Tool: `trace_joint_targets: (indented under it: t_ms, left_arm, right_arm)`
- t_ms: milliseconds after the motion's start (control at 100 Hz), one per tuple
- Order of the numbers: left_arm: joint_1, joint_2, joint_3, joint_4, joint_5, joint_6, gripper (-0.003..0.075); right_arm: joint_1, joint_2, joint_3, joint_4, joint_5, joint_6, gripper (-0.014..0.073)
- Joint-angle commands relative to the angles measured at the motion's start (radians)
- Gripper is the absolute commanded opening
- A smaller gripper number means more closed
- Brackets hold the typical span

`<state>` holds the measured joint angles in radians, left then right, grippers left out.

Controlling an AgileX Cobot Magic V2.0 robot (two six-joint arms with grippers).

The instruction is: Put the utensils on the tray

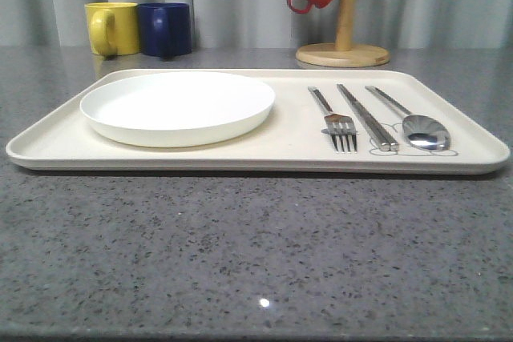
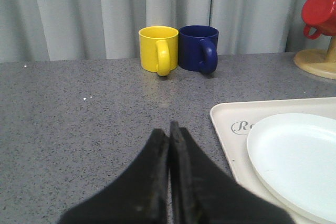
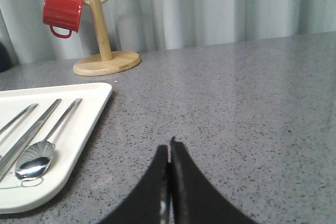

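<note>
- Well, here we are: the fork (image 1: pixel 340 127), the chopsticks (image 1: pixel 369 119) and the spoon (image 1: pixel 415 124) all lie side by side on the tray (image 1: pixel 240 162), beside the white plate (image 1: pixel 178 106).
- Over at the left gripper (image 2: pixel 169 129), the fingers are pressed together with nothing between them. It hangs above bare counter (image 2: pixel 79 129), the tray's corner just off to its side and the plate a little further that way.
- Ahead of that gripper, well apart, stand the yellow mug (image 2: pixel 158 49) and the blue mug (image 2: pixel 198 48), touching or nearly so.
- The right gripper (image 3: pixel 169 148) is likewise closed and empty, over the grey counter. The spoon lies nearest it on the tray, then the chopsticks, then the fork's handle beyond.
- Further ahead of it, the wooden mug tree (image 3: pixel 102 40) carries a red mug (image 3: pixel 62 12).
- By my reading the job looks complete: no cutlery left on the counter as far as these views reach, both grippers clear of the tray. Nothing seems left to place.
</note>
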<state>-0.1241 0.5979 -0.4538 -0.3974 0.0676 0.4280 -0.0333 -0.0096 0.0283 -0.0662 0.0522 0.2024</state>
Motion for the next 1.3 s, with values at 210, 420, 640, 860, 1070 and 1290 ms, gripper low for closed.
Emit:
trace_joint_targets:
  t_ms: [210,420,640,860,1070,1290]
  left_arm:
    - [-0.005,-0.137,0.057,0.465,-0.073,-0.403,-0.0018]
    - [0.020,-0.319,0.213,0.521,-0.073,-0.456,-0.0018]
    - [0.061,-0.508,0.374,0.523,-0.077,-0.490,-0.0018]
    - [0.077,-0.637,0.475,0.525,-0.100,-0.503,-0.0018]
    - [0.077,-0.637,0.491,0.543,-0.132,-0.505,-0.0018]
    - [0.077,-0.637,0.491,0.543,-0.132,-0.505,-0.0018]
  right_arm:
    - [-0.005,-0.021,-0.019,-0.011,-0.088,-0.011,-0.0069]
    - [-0.005,-0.021,-0.019,-0.011,-0.088,-0.011,-0.0069]
    - [-0.005,-0.021,-0.019,-0.011,-0.088,-0.011,-0.0069]
    - [-0.005,-0.021,-0.019,-0.011,-0.088,-0.011,-0.0069]
    - [-0.005,-0.021,-0.019,-0.011,-0.088,-0.011,-0.0069]
    - [-0.005,-0.021,-0.019,-0.011,-0.088,-0.011,-0.0069]
